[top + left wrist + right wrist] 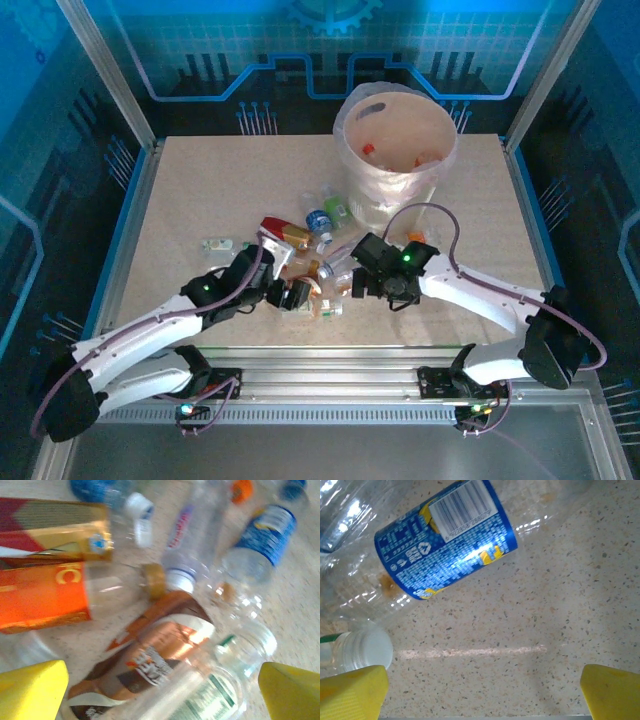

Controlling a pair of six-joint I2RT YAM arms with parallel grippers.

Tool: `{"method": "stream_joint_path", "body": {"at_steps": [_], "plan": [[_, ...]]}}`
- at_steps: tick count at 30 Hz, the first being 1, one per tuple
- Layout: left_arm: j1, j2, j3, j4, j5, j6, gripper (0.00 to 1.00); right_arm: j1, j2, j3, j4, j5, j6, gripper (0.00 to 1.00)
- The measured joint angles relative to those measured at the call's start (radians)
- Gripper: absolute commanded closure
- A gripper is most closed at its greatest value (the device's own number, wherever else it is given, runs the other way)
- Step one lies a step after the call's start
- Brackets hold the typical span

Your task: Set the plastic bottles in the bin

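Reaching in from the near edge of the desk (200, 190), both arms bend toward the middle. The left claw (293, 296) and the right claw (365, 280) face each other across the near side of the pile of plastic bottles (310, 250). The left arm lies low and stretched, its wrist turned right. The right arm bows over from its base, its wrist turned left. Both claws stand wide and hold nothing. The left claw (160, 695) has its yellow fingertips (30, 690) at the bottom corners of its wrist view, with bottles between and beyond them. The right claw (482, 692) hangs over bare speckled desk.

The left wrist view is blurred, so no label reads clearly there, and the clear bottles overlap and run off the frame. From above, the arms cover the near part of the pile, so no count can be made.

The orange-labelled bottle (45, 600) lies on its side, running left to right, cap to the right. The brown-labelled bottle (155, 655) lies diagonally, lower left to upper right. In the right wrist view the blue-labelled bottle (445, 545) lies on its side on the same slant, its ends cut off.

The bin (385, 195) stands upright at the far side of the desk, just beyond the pile, with an orange cap (368, 150) showing inside.
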Motion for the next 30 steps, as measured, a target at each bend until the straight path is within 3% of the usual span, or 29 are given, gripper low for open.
{"method": "stream_joint_path", "body": {"at_steps": [9,15,21,30], "plan": [[-0.15,0.129,0.113,-0.146,0.008,0.294,0.01,-0.061,-0.087,-0.018,-0.011,-0.002,-0.013,0.0],[-0.185,0.24,0.116,-0.206,-0.064,0.449,0.01,-0.082,-0.126,-0.029,-0.026,0.002,-0.021,0.0],[-0.185,0.293,0.115,-0.215,-0.137,0.523,0.01,-0.091,-0.143,-0.04,-0.03,0.002,-0.024,0.0],[-0.185,0.294,0.088,-0.174,-0.16,0.556,0.01,-0.097,-0.143,-0.052,-0.03,0.001,-0.025,0.0]]}}
